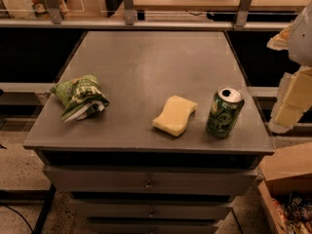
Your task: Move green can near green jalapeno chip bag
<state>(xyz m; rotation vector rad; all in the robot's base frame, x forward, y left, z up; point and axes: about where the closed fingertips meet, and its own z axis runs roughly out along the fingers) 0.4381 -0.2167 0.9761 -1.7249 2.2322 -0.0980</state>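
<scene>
The green can (224,112) stands upright near the front right corner of the grey cabinet top (146,57). The green jalapeno chip bag (80,96) lies crumpled near the front left edge, far from the can. My gripper (291,99) hangs at the right edge of the view, beyond the cabinet's right side, to the right of the can and apart from it. It holds nothing that I can see.
A pale yellow wavy sponge (174,114) lies between bag and can, just left of the can. The cabinet has drawers (148,182) below. A cardboard box (290,179) sits on the floor at the lower right. A railing (146,21) runs behind.
</scene>
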